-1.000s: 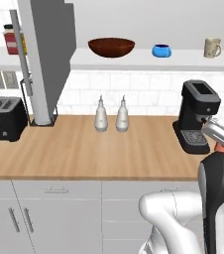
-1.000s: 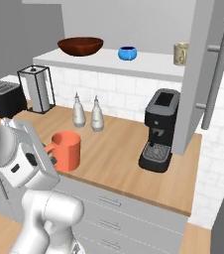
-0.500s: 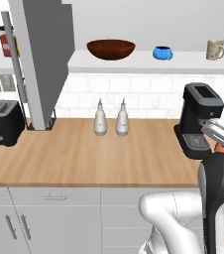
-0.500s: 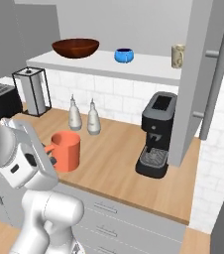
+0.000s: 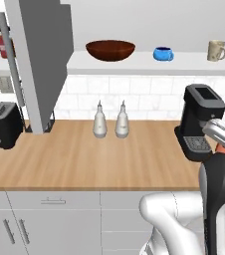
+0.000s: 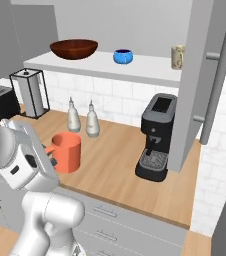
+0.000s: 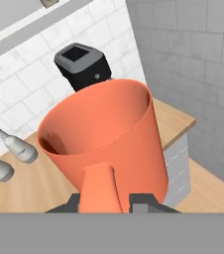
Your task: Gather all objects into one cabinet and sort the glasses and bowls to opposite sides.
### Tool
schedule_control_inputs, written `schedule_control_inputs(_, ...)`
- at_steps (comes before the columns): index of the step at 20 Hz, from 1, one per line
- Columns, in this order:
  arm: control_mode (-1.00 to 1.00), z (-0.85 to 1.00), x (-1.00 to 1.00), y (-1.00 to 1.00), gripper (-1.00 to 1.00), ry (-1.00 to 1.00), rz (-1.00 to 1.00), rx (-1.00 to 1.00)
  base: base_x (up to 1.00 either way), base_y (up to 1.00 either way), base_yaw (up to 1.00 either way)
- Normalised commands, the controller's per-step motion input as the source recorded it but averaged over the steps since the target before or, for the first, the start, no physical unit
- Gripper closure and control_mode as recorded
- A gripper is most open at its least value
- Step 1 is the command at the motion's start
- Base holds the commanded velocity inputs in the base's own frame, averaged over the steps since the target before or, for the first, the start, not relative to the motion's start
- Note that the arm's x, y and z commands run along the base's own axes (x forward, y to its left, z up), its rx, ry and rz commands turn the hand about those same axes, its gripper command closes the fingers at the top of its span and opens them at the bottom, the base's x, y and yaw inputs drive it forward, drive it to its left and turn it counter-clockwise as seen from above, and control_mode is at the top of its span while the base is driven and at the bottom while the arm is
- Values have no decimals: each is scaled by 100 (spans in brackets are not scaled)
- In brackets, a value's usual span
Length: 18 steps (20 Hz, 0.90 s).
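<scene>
Nearest the robot, the tool [image 7: 105, 198] is clamped on the handle of the orange mug [image 6: 67, 151], its two dark tips pinching either side of the handle's strap. In the right base view the mug is upright above the near left part of the wooden counter [image 6: 120, 165]; whether it clears the wood cannot be told. The hand view looks into its wide open mouth and shows it empty.

The mug looks rigid, smooth and glazed, so it is probably light but slippery and would likely chip if knocked. A hold on the handle seems sound, though the weight hangs to one side of the grip and the mug may swing or twist during a fast move; a slow, level carry would suit it.

Farther back on the counter stand two pale pear-shaped shakers [image 6: 82, 117] side by side, with a black coffee machine [image 6: 157, 137] to their right.

Farthest away, on the white shelf board [image 5: 144, 63] of the open wall cabinet, the brown bowl [image 5: 110, 50] sits at the left. The blue cup [image 5: 163, 53] is near the middle and the beige mug [image 5: 215, 50] at the right, all well apart. The bare shelf between the blue cup and beige mug looks the likeliest spot for the orange mug.
</scene>
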Motion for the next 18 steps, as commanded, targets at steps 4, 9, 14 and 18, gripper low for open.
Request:
schedule_control_inputs(4,100,0,0,0,100,0,0,0,11,0,0)
schedule_control_inputs(9,100,0,0,0,100,0,0,0,4,0,0)
schedule_control_inputs(14,-100,41,-1,-2,100,-1,0,5,0,0,0)
schedule_control_inputs(18,-100,56,-25,-15,100,-5,0,2,0,0,0)
